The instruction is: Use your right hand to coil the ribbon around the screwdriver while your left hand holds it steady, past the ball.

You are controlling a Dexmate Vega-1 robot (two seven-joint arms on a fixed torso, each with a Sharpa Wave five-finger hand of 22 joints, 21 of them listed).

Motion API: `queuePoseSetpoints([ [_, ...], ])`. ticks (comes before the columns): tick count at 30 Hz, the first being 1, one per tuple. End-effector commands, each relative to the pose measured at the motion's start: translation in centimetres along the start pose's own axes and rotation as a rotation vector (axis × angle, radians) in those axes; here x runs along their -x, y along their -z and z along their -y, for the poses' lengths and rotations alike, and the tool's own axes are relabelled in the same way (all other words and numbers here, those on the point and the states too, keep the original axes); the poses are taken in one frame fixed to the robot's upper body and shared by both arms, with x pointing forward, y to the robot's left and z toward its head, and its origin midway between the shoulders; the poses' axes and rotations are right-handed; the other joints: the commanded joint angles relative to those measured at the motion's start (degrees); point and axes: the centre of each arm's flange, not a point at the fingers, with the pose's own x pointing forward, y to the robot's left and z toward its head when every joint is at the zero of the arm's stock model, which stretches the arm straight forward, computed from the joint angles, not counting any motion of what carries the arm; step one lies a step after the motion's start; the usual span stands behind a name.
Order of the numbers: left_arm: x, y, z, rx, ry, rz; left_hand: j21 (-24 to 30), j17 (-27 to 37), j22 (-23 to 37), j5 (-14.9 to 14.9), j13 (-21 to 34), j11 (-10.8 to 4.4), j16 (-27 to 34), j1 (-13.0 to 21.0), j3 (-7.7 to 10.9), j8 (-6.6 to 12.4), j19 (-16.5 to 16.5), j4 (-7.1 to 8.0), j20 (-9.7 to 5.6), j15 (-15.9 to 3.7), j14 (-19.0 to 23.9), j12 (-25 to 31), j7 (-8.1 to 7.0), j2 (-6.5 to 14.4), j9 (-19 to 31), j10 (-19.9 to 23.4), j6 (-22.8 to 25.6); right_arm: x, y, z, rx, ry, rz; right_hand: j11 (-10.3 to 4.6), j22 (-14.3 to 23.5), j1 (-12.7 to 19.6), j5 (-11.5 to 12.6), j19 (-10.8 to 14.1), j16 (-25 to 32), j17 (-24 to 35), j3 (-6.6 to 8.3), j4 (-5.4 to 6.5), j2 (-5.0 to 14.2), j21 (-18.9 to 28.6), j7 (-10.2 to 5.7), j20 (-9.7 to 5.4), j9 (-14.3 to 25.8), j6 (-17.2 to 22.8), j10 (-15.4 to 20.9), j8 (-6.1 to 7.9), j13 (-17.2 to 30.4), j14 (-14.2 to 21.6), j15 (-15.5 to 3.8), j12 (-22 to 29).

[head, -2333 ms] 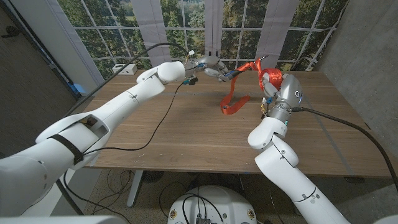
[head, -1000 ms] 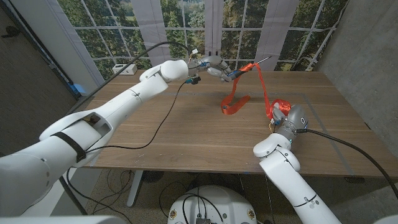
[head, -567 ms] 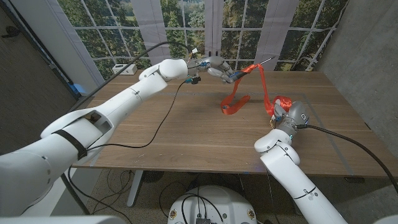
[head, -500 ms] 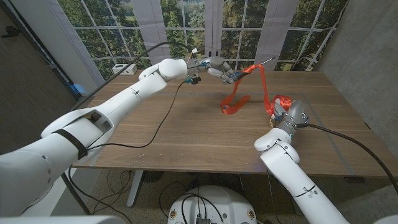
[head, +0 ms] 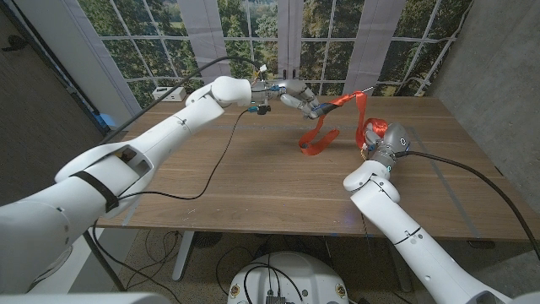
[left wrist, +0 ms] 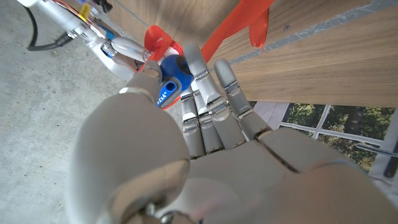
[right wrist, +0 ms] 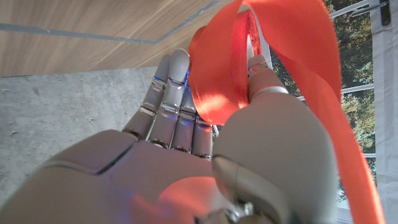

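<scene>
The left hand [head: 297, 91] grasps the screwdriver [head: 327, 100] by its blue handle, above the far side of the wooden table [head: 253, 181]. The red ribbon [head: 319, 135] hangs from the shaft, and its loose end touches the table. The right hand [head: 374, 133] clasps the other part of the ribbon; in the right wrist view the band lies over its fingers [right wrist: 177, 93].
</scene>
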Motion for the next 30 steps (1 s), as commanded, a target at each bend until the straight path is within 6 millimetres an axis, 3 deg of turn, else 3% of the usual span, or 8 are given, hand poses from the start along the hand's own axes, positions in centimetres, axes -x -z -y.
queuePoseSetpoints([
  [1,0.4,-0.1,0.3,0.002,0.064,0.01,0.14,0.26,0.05,0.18,3.37,-9.44,-0.03,5.63,4.8,0.51,0.26,-1.85,0.02,-2.49,1.42,0.36,-3.85,5.9,1.76,9.94,8.81,-3.8,-1.4,0.2,0.039,0.034,0.025,-3.25,0.14,5.32,0.15,0.26,0.16,0.11,1.71,-1.14,5.52,0.39,-1.89,-0.13,7.8,12.96,6.05,3.93,5.8,1.88,-7.36,4.99],
  [13,0.4,0.2,0.4,0.067,0.146,0.079,0.1,0.46,0.06,0.18,3.62,-9.51,-0.04,5.59,4.8,0.46,0.01,-1.83,0.12,-2.42,1.1,0.4,-3.78,5.91,1.8,9.86,8.68,-7.0,-2.6,0.5,0.119,0.071,0.036,-3.42,0.13,5.12,0.08,0.11,0.18,0.34,1.74,-1.04,5.58,0.35,-2.1,-0.35,7.92,12.93,5.98,3.95,5.82,1.92,-7.37,4.99],
  [30,1.7,1.0,0.5,0.052,0.222,0.042,0.12,0.47,0.09,0.18,3.59,-9.48,-0.06,5.66,4.79,0.39,-0.18,-1.84,0.23,-2.48,0.99,0.23,-3.73,6.01,1.7,9.77,8.71,-9.6,-4.4,2.0,0.129,0.112,0.061,-3.65,0.12,5.02,-0.04,-0.09,-0.2,0.19,1.84,-1.07,5.56,0.28,-2.23,-0.58,7.66,12.96,5.75,3.76,5.9,1.84,-7.53,4.96],
])
